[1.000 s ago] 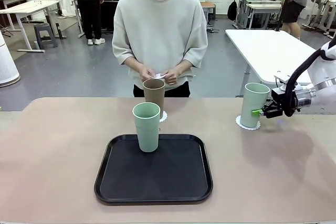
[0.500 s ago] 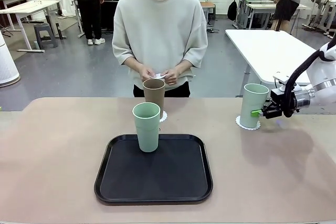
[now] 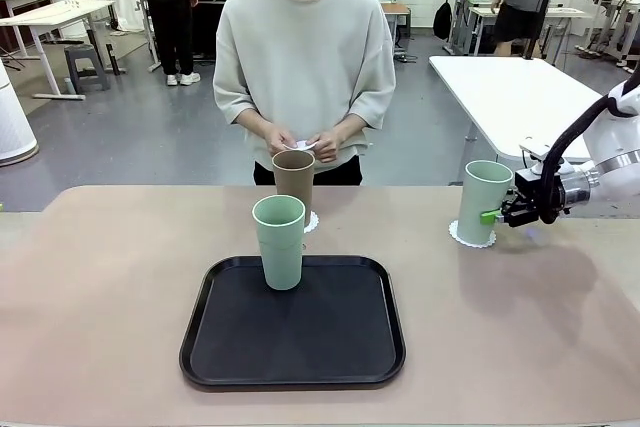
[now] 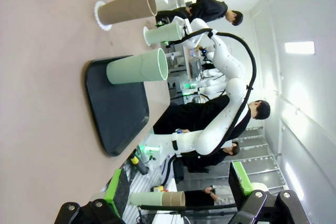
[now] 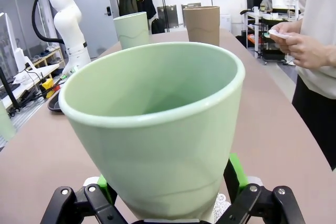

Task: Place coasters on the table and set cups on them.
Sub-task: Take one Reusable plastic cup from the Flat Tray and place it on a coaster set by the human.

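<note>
A pale mint cup [image 3: 484, 199] stands on a lacy white coaster [image 3: 472, 238] at the right of the beige table [image 3: 110, 287]. My right gripper [image 3: 490, 215] is open at the cup's lower part. In the right wrist view the cup [image 5: 157, 129] rises between the green pads [image 5: 234, 174]. A brown cup [image 3: 294, 175] stands on a coaster [image 3: 311, 222] at the far middle. Another mint cup [image 3: 279, 242] stands on the black tray [image 3: 300, 337]. The person holds a coaster [image 3: 305, 144] in both hands. My left gripper [image 4: 178, 203] is open and holds nothing, well short of the tray [image 4: 115, 108].
The person stands at the far edge, hands [image 3: 290, 139] held in front of the body. A white-topped table [image 3: 510, 97] stands behind at the right. Bare tabletop lies left of the tray and along the near right.
My right gripper's fingers have opened off the mint cup, which stays upright on its coaster. The cups, tray and person's hands have not moved.
</note>
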